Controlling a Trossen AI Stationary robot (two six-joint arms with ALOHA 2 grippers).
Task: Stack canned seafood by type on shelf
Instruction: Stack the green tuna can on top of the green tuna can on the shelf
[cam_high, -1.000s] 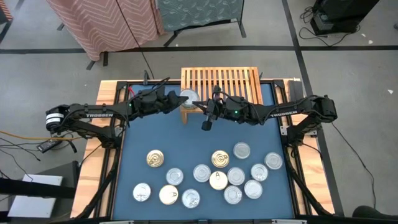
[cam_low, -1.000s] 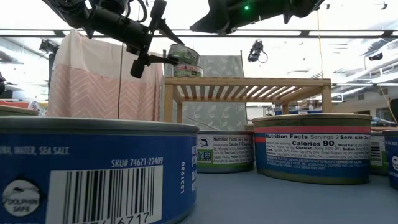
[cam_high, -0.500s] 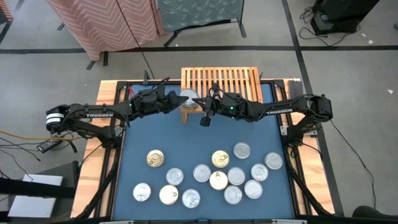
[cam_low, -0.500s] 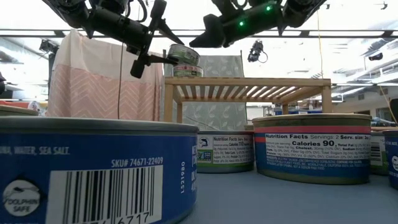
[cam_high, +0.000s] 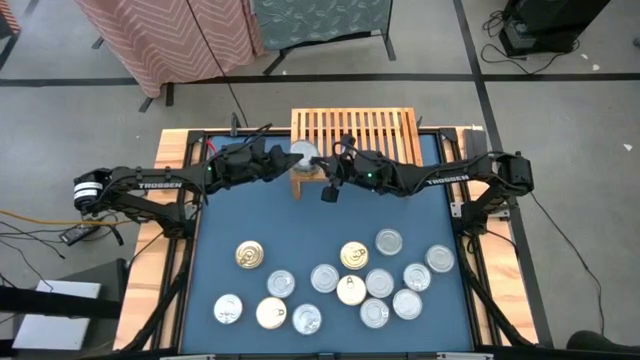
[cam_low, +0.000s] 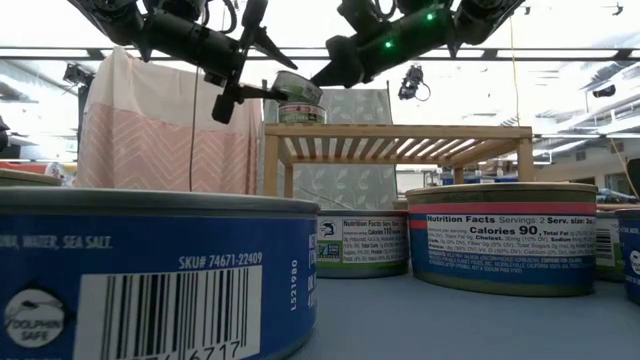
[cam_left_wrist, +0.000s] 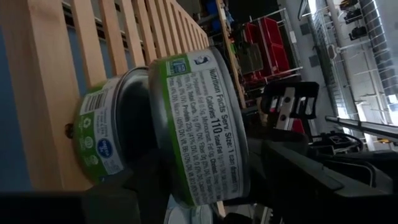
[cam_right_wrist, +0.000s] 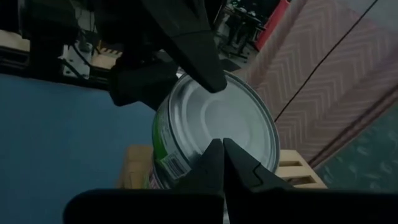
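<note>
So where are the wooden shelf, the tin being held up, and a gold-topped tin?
shelf (cam_high: 372, 125): high view, slatted top.
held tin (cam_low: 298, 88): low view, tilted side wall.
gold-topped tin (cam_high: 250, 254): high view, lid centre.

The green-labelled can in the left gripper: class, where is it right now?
The green-labelled can sits tilted atop another can at the shelf's front-left corner, held by the left gripper.

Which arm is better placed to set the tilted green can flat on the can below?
The left: its pincer grips the tilted can above the lower can on the shelf. The right pincer is shut, only touching the lid.
</note>
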